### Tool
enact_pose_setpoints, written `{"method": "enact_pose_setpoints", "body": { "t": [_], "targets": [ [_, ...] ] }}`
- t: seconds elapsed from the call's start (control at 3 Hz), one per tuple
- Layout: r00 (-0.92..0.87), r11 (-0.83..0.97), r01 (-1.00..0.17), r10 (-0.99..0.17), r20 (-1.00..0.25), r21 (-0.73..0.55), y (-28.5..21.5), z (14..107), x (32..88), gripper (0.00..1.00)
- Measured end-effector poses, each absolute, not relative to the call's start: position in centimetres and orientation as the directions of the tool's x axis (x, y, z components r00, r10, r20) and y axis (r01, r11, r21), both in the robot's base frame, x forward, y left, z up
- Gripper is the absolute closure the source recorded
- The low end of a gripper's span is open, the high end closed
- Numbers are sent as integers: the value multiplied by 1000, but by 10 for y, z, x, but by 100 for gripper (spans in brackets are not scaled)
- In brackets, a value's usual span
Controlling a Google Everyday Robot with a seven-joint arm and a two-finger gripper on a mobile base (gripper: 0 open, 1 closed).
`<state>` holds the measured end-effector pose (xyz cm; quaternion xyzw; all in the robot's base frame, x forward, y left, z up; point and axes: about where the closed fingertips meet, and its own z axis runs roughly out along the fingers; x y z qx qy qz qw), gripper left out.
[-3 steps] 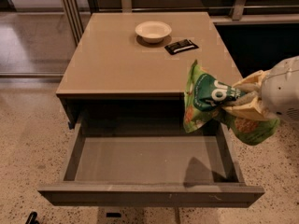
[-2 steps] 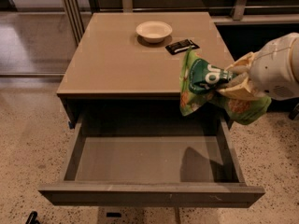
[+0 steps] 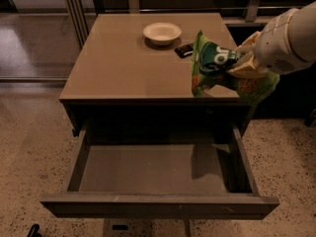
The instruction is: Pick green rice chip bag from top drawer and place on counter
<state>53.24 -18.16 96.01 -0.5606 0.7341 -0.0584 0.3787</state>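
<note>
The green rice chip bag (image 3: 217,65) is held in the air over the right front part of the counter (image 3: 128,63), crumpled and tilted. My gripper (image 3: 240,62) comes in from the right on a white arm and is shut on the bag's middle. The top drawer (image 3: 153,169) stands pulled open below the counter, its flat bottom bare with only the bag's shadow on the right side.
A white bowl (image 3: 162,32) sits at the back middle of the counter. A small flat black packet (image 3: 184,50) lies just right of it, behind the bag. Speckled floor surrounds the cabinet; metal rails stand behind it.
My gripper has lifted the bag up and back, from above the drawer's right side to over the counter's right front edge.
</note>
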Motion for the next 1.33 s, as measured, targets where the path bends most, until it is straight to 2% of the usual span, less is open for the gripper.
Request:
{"method": "enact_pose_setpoints", "body": {
  "t": [0.67, 1.33],
  "targets": [
    [-102, 369, -759, -881, -462, -537, -188, 974, 590, 100],
    [-174, 391, -802, -876, -451, -451, -188, 927, 615, 100]
  ]
}}
